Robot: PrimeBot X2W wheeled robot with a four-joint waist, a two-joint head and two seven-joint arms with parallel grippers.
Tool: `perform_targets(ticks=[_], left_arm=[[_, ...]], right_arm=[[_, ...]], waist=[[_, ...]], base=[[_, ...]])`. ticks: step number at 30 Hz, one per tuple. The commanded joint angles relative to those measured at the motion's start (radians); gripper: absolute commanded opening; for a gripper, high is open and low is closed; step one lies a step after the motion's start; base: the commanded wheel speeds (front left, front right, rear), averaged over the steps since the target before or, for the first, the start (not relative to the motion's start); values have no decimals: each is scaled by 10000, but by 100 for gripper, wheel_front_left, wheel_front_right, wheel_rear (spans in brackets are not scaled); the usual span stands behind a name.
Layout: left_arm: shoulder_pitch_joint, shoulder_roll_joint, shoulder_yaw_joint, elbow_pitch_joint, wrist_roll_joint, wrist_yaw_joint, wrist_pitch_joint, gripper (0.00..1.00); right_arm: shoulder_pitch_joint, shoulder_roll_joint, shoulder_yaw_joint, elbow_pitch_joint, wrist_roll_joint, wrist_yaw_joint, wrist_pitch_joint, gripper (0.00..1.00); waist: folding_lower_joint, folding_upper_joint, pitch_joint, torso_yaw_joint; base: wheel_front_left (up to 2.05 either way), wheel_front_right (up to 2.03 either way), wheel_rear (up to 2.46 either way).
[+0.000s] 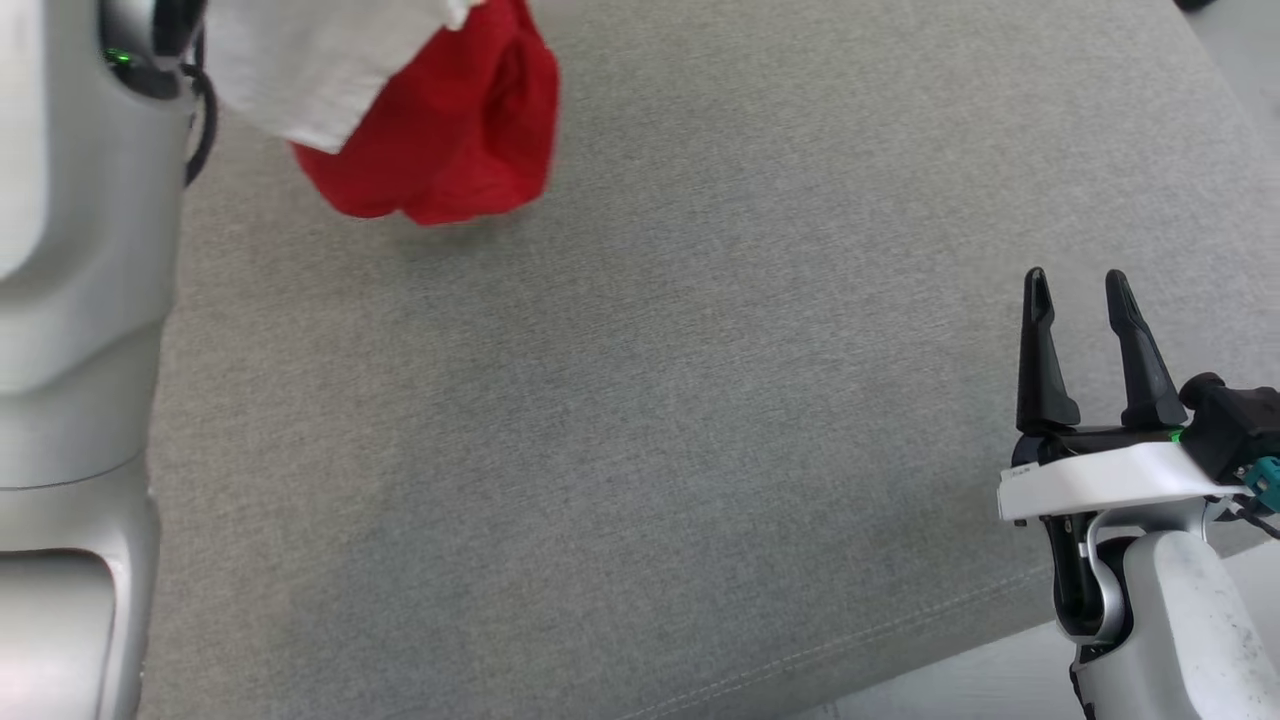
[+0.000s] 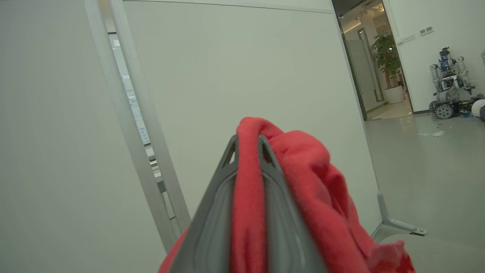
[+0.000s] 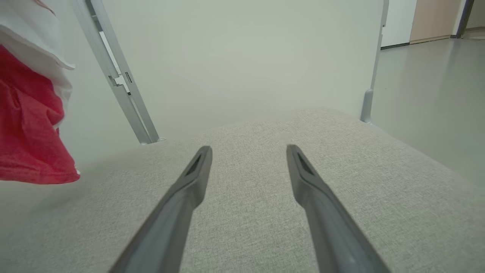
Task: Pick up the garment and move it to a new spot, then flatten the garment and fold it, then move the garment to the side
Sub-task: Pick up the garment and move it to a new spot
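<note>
Plainly, the garment point(image 1: 450, 130), red with a white part, is being pinched between the pressed-together jaws of the left arm. In the left wrist view a fold of its red cloth is being squeezed between the two dark fingers point(image 2: 212, 220) and is spilling over their right side. The garment is being held up over the far left of the grey cushion point(image 1: 640, 450). Its lowest red edge is hanging well clear of the fabric, with a faint shadow being cast beneath. It is not touching.

The right arm's jaws are being held spread wide with nothing between them. They are being held over the near right part of the cushion, well apart from the garment, with their fingers point(image 1: 1040, 350) pointing away from the robot. A small dark marking is being carried on the white bracket point(image 1: 1100, 480) below those fingers, too small to be read.

Past the pale partition point(image 2: 242, 68), a leafy plant point(image 2: 386, 53) is being held in a white pot point(image 2: 394, 94) in a doorway. Another wheeled robot point(image 2: 449, 83) is being parked against the wall.
</note>
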Motion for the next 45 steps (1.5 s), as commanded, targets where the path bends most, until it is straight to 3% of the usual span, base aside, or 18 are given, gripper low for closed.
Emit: perform_targets(ticks=[1, 10, 24, 25, 26, 35, 45], left_arm=[[-145, -158, -138, 95, -32, -5, -68, 0], [1175, -764, -1015, 1211, -289, 26, -748, 0], [5287, -1516, -1611, 3610, -1222, 271, -2570, 0], [5394, -1550, -1659, 3732, -1263, 267, -2677, 26], [5453, -1585, -1711, 3830, -1271, 264, -2833, 100], [5694, -1345, -1050, 3590, -1306, 665, -3629, 100], [7148, -774, 367, 1509, -869, 965, -3657, 100]], right_arm=[[94, 0, 16, 9, 100, -7, -32, 100], [117, 3, 82, -43, 276, -7, -33, 100], [99, -2, 519, 89, 82, -7, -34, 100], [99, -2, 561, 74, 77, -7, -34, 100], [112, 0, 606, 66, 75, -7, -34, 100], [422, -1, 731, -166, -24, -7, -34, 100], [718, -4, 605, -513, -414, -7, -34, 100]], waist=[[1, -1, -13, -523], [1, -1, 194, -754], [1, -1, 54, -558], [1, -1, 28, -544], [1, -1, -19, -525], [1, -1, -709, -120], [1, -1, -1253, 841]], base=[[0, 0, 0], [0, 0, 0], [0, 0, 0], [0, 0, 0], [0, 0, 0], [0, 0, 0], [0, 0, 0]])
